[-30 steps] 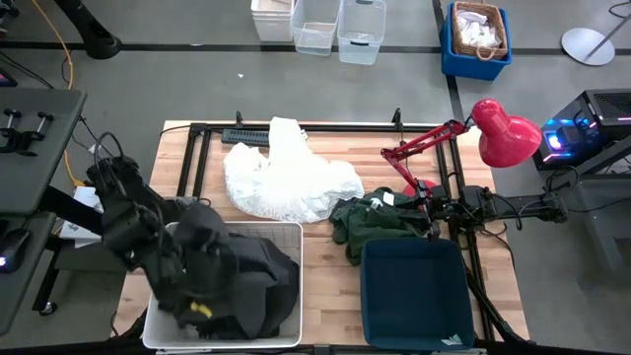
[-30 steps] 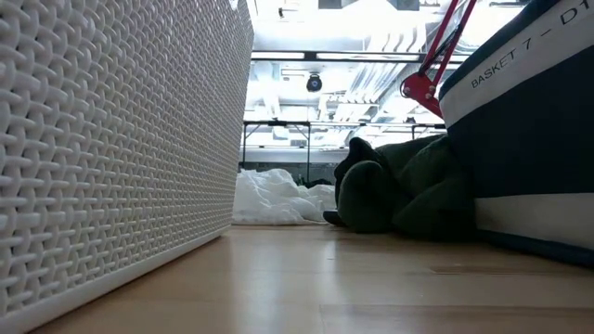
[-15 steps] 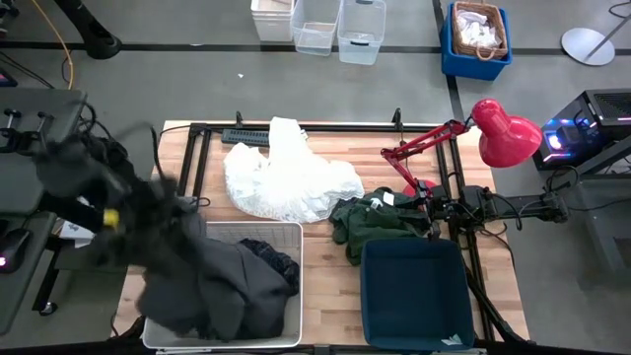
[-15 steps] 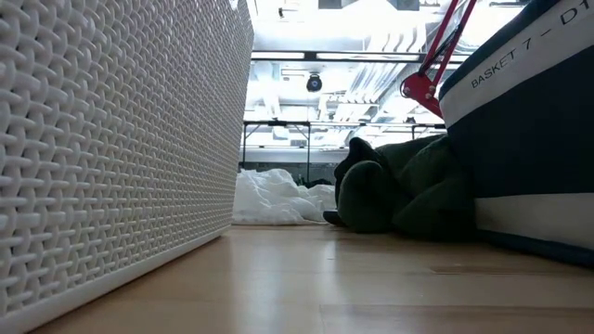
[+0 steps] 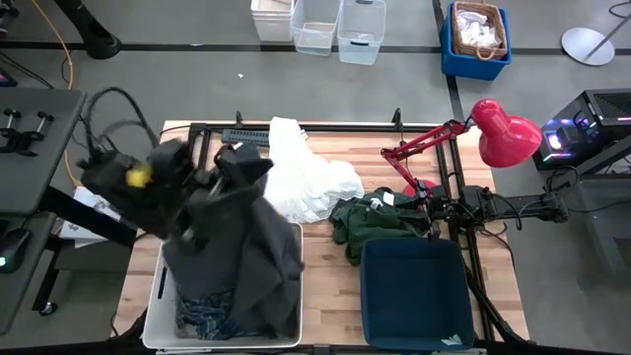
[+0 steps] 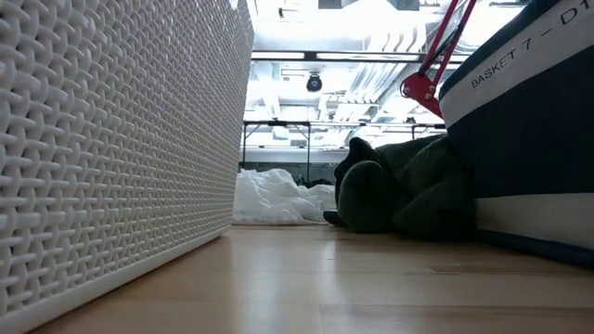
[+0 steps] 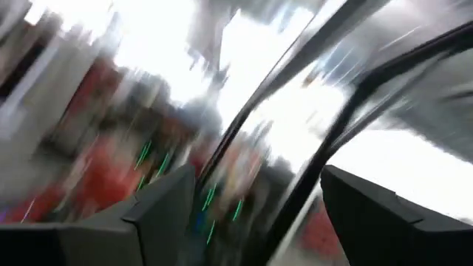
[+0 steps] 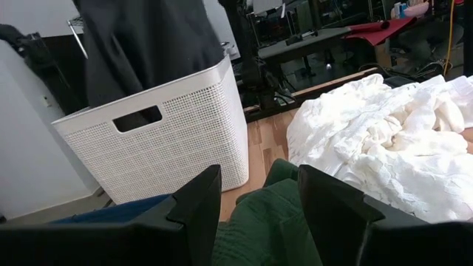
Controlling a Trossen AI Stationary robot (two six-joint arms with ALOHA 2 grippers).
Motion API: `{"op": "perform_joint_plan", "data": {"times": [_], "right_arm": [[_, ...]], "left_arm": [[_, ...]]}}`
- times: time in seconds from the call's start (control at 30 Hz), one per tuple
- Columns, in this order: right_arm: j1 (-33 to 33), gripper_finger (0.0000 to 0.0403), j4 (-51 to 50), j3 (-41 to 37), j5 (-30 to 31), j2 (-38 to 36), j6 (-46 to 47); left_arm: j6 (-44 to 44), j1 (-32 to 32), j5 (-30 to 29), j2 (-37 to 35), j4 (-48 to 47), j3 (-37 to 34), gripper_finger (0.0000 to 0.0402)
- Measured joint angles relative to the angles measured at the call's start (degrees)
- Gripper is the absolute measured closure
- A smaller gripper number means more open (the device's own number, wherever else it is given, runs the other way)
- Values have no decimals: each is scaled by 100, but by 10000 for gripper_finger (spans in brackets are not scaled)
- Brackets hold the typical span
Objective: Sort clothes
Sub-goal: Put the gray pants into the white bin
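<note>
My left gripper point(image 5: 242, 163) is raised over the white basket's point(image 5: 300, 286) far edge; in its wrist view point(image 7: 259, 207) the fingers stand apart. A dark grey garment point(image 5: 246, 237) hangs from that arm into the basket, above a blue plaid cloth point(image 5: 207, 308). White clothes point(image 5: 315, 182) lie heaped on the table's far middle. The dark green garment point(image 5: 370, 222) lies by the blue basket point(image 5: 414, 291). My right gripper point(image 8: 259, 177) is open just over it, fingers either side of a green hump point(image 8: 273, 214); I cannot tell if they touch. My left gripper carries the dark grey garment draped over it. No cloth shows between its fingers in the wrist view, and the cloth hides where it rests on the gripper. The garment hangs slack, its lower part point(image 5: 261, 296) inside the white basket.
A red desk lamp point(image 5: 503, 133) and its arm reach over the table's far right. A black frame point(image 5: 296, 128) runs along the far edge. The white basket point(image 8: 170, 140) fills the near left and the blue basket point(image 6: 529, 121) the near right.
My left gripper has risen out of the white basket, swung toward the table's left edge, then toward the far edge. The dark grey garment has been drawn up with it, its lower part staying in the basket, and the plaid cloth is uncovered.
</note>
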Motion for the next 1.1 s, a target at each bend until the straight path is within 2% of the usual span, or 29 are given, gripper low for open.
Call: {"op": "perform_joint_plan", "data": {"times": [0.1, 0.13, 0.17, 0.2, 0.3, 0.33, 0.37, 0.4, 0.47, 0.5, 0.53, 0.6, 0.63, 0.67, 0.73, 0.77, 0.8, 0.87, 0.93, 0.97, 1.03, 1.1], "right_arm": [[2, 224, -2, 0, 0, 0, 0], [0, 224, -2, -2, 0, 0, 0], [2, 224, -2, -1, 1, 0, 0], [2, 224, 0, 0, 0, 0, 0], [0, 224, -1, -1, 0, 0, 0], [1, 224, -1, -2, 1, 0, 0], [0, 224, -1, -1, 1, 0, 0], [2, 224, -1, -2, 1, 0, 0], [0, 224, 0, -2, 2, 0, 0], [1, 224, 0, -2, 0, 0, 0], [0, 224, 0, 0, 0, 0, 0], [1, 224, -1, 0, 0, 0, 0], [1, 224, -1, 0, 0, 0, 0], [0, 224, -1, -1, 0, 0, 0], [0, 224, 0, -2, 0, 0, 0], [1, 224, -1, 0, 0, 0, 0], [2, 224, 0, 0, 0, 0, 0], [2, 224, -2, -2, 0, 0, 0], [1, 224, 0, 0, 0, -1, 0], [1, 224, 0, -2, 2, -2, 0], [0, 224, -2, 0, 0, -2, 0], [0, 224, 0, 0, 0, -2, 0]], "left_arm": [[1674, -70, 1882, 419, 2184, -2, 119], [2153, -93, 2346, 465, 2519, -5, 119], [2656, -176, 2369, 454, 2535, -7, 119], [3160, -312, 1948, 391, 2369, -6, 119], [4594, -689, -389, 261, 1670, 22, 119], [5216, -773, -927, 252, 1570, 20, 119], [5759, -885, -1185, 255, 1645, 8, 119], [6079, -999, -1207, 255, 1894, -13, 119], [6195, -1139, -713, 220, 2319, -15, 119], [6191, -1169, -708, 165, 2286, 42, 119], [6137, -1213, -1096, 132, 2030, 206, 119], [5940, -1415, -2385, 118, 1010, 635, 119], [5776, -1570, -2575, 122, 697, 833, 119], [5597, -1741, -2289, 128, 587, 945, 119], [5544, -2058, -955, 109, 792, 964, 119], [5581, -2171, -701, 111, 1004, 951, 119], [5621, -2203, -957, 103, 1181, 960, 119], [5703, -2105, -2389, 31, 1042, 994, 119], [5412, -1959, -3700, 34, 419, 945, 119], [5221, -1927, -4130, 59, -62, 873, 119], [4624, -1961, -4625, 123, -1071, 776, 119], [3447, -1962, -4827, 126, -2431, 636, 119]]}}
